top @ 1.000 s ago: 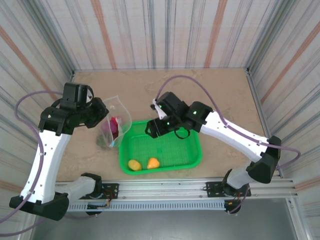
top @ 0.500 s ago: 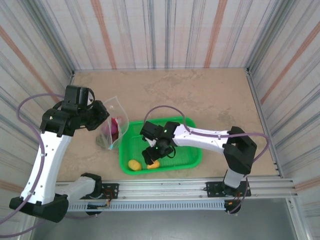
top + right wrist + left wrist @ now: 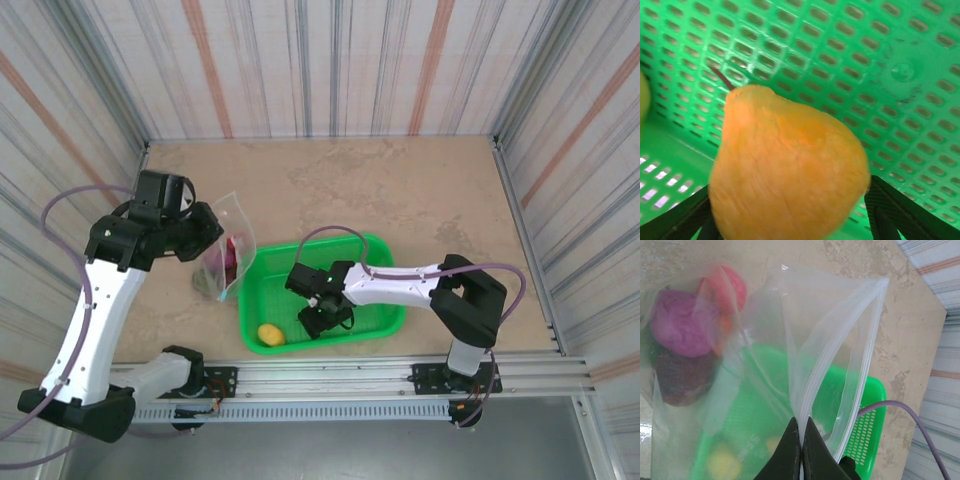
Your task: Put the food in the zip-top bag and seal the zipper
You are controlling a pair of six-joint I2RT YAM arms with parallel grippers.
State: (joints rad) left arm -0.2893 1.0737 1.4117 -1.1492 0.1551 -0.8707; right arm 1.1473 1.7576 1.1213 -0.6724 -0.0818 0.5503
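My left gripper (image 3: pixel 207 234) (image 3: pixel 801 422) is shut on the near lip of the clear zip-top bag (image 3: pixel 228 232) (image 3: pixel 835 310) and holds its mouth open beside the basket. The zipper (image 3: pixel 816 365) runs up from the pinch. Purple food (image 3: pixel 677 322), pink food (image 3: pixel 734 285) and dark red food (image 3: pixel 680 382) lie inside the bag. My right gripper (image 3: pixel 321 319) (image 3: pixel 788 218) is down in the green basket (image 3: pixel 262 280) (image 3: pixel 865 60). Its fingers (image 3: pixel 890 212) are closing on the orange fruit (image 3: pixel 790 170). A yellow fruit (image 3: pixel 269 334) lies in the basket's near left corner.
The basket's walls stand close around my right gripper. The right arm's purple cable (image 3: pixel 330 233) loops over the basket's far rim. Striped walls enclose the beige table (image 3: pixel 400 190), with open surface behind the basket. The rail with the arm bases runs along the near edge.
My right gripper swung from the basket's far left side to its near middle, came down over the orange fruit and now covers it. The left arm with the bag barely moved.
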